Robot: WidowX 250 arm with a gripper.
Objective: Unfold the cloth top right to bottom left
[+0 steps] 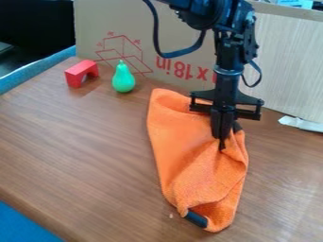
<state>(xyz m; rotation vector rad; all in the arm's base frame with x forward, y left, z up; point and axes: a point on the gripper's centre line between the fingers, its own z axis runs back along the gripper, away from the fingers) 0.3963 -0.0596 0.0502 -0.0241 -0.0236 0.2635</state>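
The tool pinches the orange cloth between narrowed fingers. Well apart from it, a green pear stands near a red block.

Upside-down print behind the claw

Red print reading "x 18in" is standing upside down on the cardboard behind the claw, toward the view's left. Farther left of the claw, small red marks are sitting beside a red line drawing, too small to read.
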